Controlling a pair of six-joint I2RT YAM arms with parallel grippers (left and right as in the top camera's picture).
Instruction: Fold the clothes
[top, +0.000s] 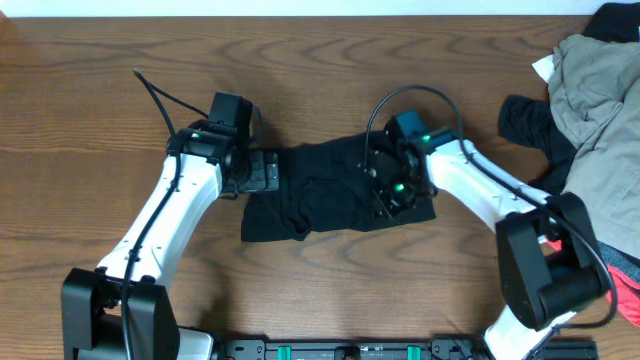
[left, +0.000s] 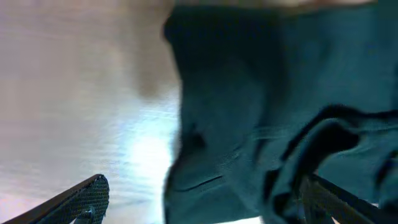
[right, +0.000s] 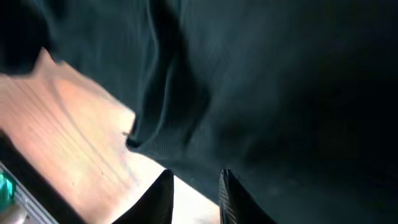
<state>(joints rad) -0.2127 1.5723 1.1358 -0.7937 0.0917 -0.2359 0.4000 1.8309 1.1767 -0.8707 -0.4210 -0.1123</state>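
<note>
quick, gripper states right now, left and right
left gripper: open wide over the black shirt edge.
right gripper: open slightly, fingers just apart, black cloth seen between.

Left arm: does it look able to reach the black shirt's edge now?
Probably yes: the left end effector is open at the black shirt's left edge, fabric lying below its jaws, nothing blocking.

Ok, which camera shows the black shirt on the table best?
The overhead view: nearly the whole outline of the black shirt shows there, bunched up on the wooden table. The left wrist view gives just one edge and some folds of the shirt. The right wrist view is mostly close-up dark fabric.
</note>
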